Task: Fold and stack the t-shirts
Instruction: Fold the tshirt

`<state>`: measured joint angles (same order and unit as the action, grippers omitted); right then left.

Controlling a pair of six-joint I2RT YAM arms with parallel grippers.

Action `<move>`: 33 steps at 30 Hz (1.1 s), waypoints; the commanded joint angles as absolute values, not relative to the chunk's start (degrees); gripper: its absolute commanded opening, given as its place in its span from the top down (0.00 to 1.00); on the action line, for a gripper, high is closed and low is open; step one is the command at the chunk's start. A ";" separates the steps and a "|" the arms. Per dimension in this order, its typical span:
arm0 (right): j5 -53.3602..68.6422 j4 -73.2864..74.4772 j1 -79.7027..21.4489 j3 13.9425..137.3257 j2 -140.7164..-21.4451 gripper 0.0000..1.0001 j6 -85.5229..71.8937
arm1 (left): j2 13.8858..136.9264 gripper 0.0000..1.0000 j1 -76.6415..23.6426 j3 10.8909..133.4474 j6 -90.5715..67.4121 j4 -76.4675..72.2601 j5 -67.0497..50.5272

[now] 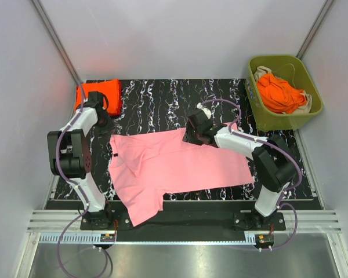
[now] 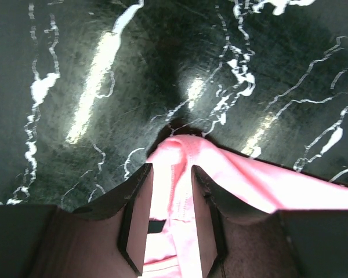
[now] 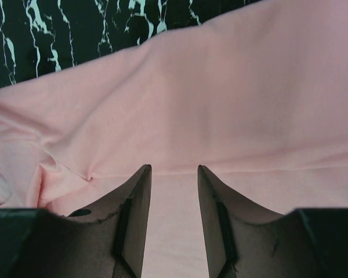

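A light pink t-shirt lies spread across the black marbled mat, one sleeve reaching over the mat's near edge. My left gripper is at its far left corner. In the left wrist view the gripper stands open, with the pink t-shirt and its dark label below the fingers. My right gripper hovers at the shirt's far edge. It is open over flat pink cloth, holding nothing. A folded orange-red t-shirt lies at the back left.
An olive-green bin stands at the back right, on the mat, with crumpled orange-red t-shirts inside. White walls close in on the left, right and back. A metal rail runs along the near edge.
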<state>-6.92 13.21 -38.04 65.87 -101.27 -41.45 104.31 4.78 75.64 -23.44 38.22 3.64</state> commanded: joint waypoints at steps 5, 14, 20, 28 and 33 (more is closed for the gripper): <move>-7.82 14.06 -34.55 71.36 -105.99 0.55 -38.41 | 107.57 0.66 5.01 77.52 -21.80 35.33 -4.22; -9.49 15.38 -31.03 73.04 -111.71 0.57 -36.21 | 111.71 0.98 6.76 78.22 -21.53 35.51 -1.50; -12.65 16.35 -30.41 71.63 -111.80 0.57 -35.25 | 113.38 1.00 8.61 78.84 -21.71 35.51 -1.76; -14.85 16.96 -29.44 73.47 -114.43 0.57 -33.31 | 116.89 1.00 8.26 85.25 -21.54 35.68 -5.79; -14.07 17.66 -28.92 75.67 -114.09 0.57 -31.21 | 116.81 0.95 8.26 87.54 -21.80 36.21 -8.26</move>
<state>-11.46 15.07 -29.91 73.73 -113.36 -33.89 117.27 7.97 85.03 -22.24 37.36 -5.93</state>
